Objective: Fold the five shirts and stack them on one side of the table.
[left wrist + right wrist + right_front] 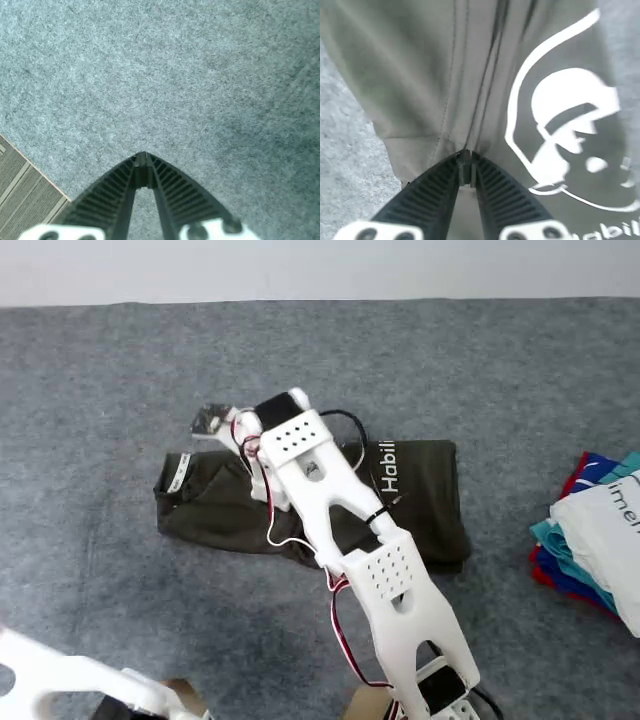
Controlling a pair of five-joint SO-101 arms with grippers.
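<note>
A dark olive shirt (425, 495) with white print lies partly folded in the middle of the grey table. My right arm stretches over it from the near edge, and my right gripper (218, 424) sits over the middle of the shirt. In the right wrist view the right gripper (464, 159) is shut, pinching a fold of the olive shirt (420, 65) where its seams run into the fingertips. My left gripper (144, 161) is shut with nothing in it, hovering over bare grey felt. The left arm (70, 677) rests at the near left corner.
A stack of folded shirts (595, 535) in white, teal, blue and red sits at the right edge of the table. The grey felt edge and a strip of wood-patterned floor (22, 187) lie close to my left gripper.
</note>
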